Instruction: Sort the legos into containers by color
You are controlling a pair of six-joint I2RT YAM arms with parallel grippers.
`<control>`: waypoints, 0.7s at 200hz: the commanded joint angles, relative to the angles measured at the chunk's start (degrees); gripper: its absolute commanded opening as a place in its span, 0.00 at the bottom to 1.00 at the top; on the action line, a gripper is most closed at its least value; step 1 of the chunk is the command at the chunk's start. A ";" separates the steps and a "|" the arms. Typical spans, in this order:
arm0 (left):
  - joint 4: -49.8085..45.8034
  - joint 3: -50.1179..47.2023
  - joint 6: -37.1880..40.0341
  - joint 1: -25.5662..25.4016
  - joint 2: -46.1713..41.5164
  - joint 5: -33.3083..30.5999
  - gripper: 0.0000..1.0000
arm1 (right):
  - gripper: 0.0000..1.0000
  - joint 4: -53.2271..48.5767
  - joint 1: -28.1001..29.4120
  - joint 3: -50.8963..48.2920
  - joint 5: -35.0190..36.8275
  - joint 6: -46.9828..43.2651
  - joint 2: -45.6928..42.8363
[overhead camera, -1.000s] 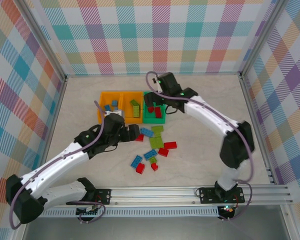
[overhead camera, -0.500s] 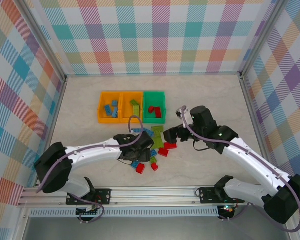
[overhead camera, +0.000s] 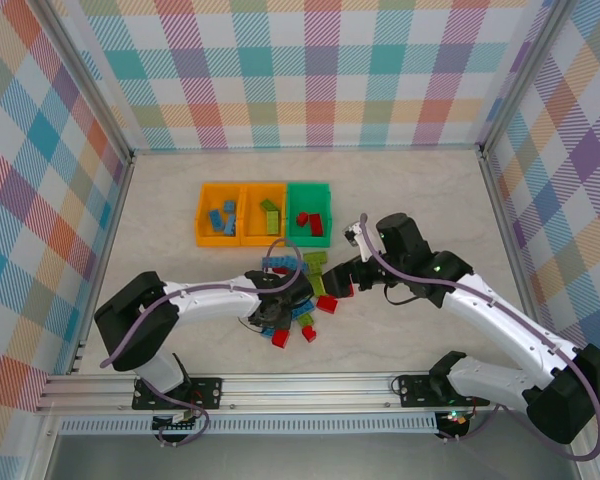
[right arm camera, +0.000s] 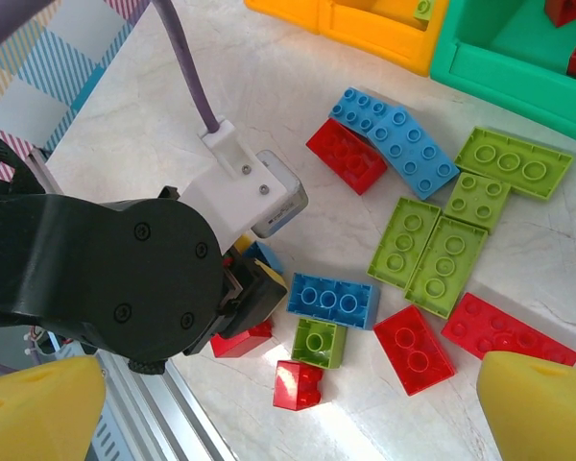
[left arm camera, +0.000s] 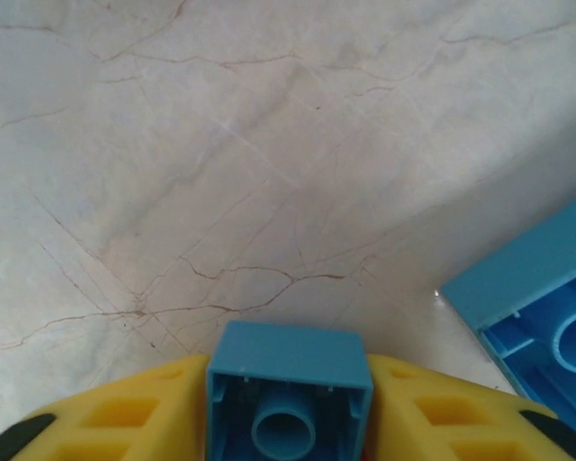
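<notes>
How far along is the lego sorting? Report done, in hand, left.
Done: blue bricks in the left orange bin, green bricks in the middle orange bin, red bricks in the green bin. In hand: the left gripper is closing on a small blue brick. Left: mixed loose bricks below the open right gripper.

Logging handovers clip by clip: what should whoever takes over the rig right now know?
Left gripper closing on a small blue brick.
Right gripper open, empty, over the loose pile.
Done: blue bricks in the left orange bin, lime bricks in the middle orange bin, red bricks in the green bin.
Left: bin that brick with the blues, then sort about a dozen loose ones.
</notes>
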 commanded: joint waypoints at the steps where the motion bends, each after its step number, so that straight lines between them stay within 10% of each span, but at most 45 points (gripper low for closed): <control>1: -0.32 1.36 -0.15 0.03 -0.47 -2.59 0.40 | 1.00 0.87 0.23 0.59 -1.16 1.02 0.58; 83: 1.89 8.22 8.08 20.86 -16.18 -11.41 0.31 | 1.00 3.74 1.85 -1.89 -9.79 1.05 1.35; 140: 9.65 22.76 14.16 40.55 -2.63 -6.59 0.31 | 1.00 0.03 3.50 0.83 -6.26 1.24 3.39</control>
